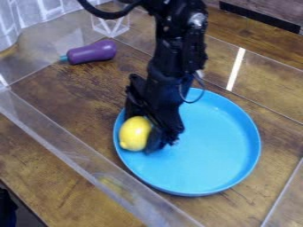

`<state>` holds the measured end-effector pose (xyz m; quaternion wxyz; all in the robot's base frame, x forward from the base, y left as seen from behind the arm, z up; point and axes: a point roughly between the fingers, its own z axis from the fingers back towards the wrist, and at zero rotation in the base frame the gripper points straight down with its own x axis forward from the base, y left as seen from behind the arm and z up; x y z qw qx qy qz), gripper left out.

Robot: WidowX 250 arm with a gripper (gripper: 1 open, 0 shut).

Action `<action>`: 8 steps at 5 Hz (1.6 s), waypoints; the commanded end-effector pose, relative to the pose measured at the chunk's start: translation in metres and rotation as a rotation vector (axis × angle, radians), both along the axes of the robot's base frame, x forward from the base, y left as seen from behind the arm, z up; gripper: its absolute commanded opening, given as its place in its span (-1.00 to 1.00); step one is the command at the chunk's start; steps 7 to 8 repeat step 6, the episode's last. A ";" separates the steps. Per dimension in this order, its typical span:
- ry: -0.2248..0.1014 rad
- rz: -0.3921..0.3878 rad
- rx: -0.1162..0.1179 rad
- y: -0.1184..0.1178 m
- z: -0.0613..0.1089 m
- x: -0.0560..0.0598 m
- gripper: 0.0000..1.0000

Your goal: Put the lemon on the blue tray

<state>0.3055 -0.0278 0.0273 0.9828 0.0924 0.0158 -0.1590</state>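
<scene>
The lemon (pixel 134 135), small, yellow and glossy, lies on the left inner edge of the blue tray (pixel 219 146), a large round plate with a shallow rim. My gripper (pixel 149 131) has come straight down onto the lemon. One dark finger (pixel 167 135) stands at the lemon's right side and the other is behind it at the upper left. The jaws straddle the fruit, but I cannot see whether they press on it. The lemon still rests on the tray.
A purple eggplant-like object (pixel 90 52) lies at the back left on the wooden table (pixel 71 97). A clear plastic wall (pixel 59 142) runs along the left and front sides. The tray's right half is bare.
</scene>
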 end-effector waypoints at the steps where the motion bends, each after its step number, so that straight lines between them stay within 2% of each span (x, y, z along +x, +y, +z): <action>1: -0.059 -0.003 -0.005 -0.008 0.011 0.003 -1.00; 2: -0.072 -0.004 -0.012 -0.011 0.008 0.001 -1.00; 3: -0.085 -0.047 -0.021 -0.021 0.017 0.001 -1.00; 5: -0.108 -0.129 -0.004 -0.025 0.040 0.007 -1.00; 6: -0.129 -0.130 0.018 -0.026 0.057 0.021 -1.00; 8: -0.129 -0.130 0.018 -0.026 0.057 0.021 -1.00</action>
